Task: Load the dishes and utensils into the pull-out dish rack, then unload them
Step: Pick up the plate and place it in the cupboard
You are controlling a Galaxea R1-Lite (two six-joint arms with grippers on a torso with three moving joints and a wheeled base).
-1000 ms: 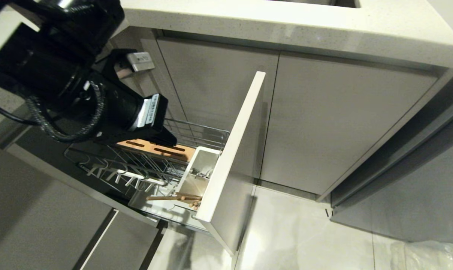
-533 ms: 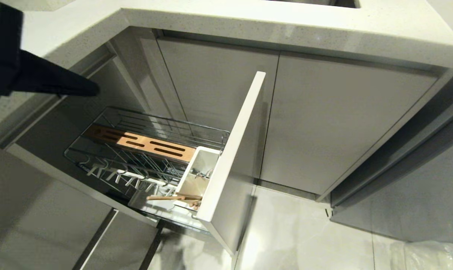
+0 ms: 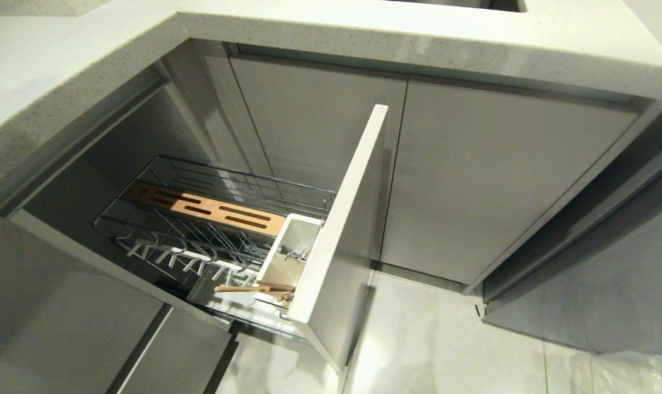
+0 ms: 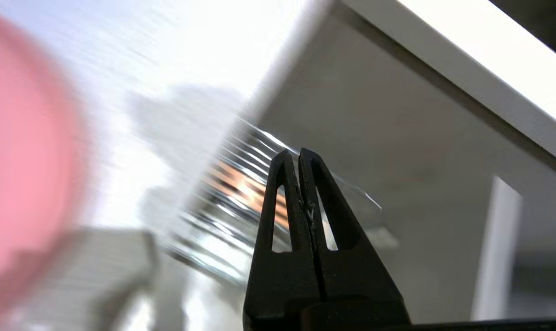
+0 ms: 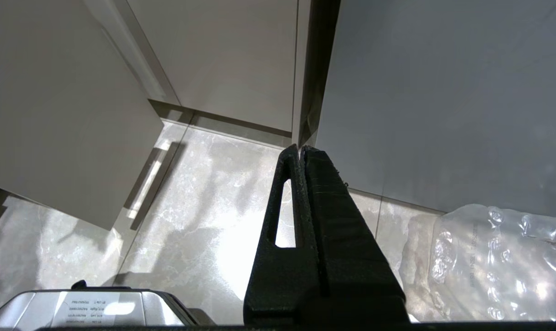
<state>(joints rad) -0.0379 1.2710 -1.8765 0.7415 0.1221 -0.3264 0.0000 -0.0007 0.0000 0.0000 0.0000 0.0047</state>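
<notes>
Pull-out dish rack [image 3: 216,219] drawn out under the surface [image 3: 363,38], chopsticks [image 3: 257,288] lying across its white caddy [image 3: 287,251], left pincer [image 4: 299,154] pressed closed, empty, pink plate [image 4: 20,174] blurred nearby, right pincer [image 5: 300,149] closed above the floor [image 5: 190,207].

We look down on a speckled pale stone surface [image 3: 418,38] over flat grey cabinet doors [image 3: 489,180]. Below us, glossy marbled floor tiles [image 3: 435,345] catch bright light, with crumpled bubble wrap [image 5: 498,262] nearby.
</notes>
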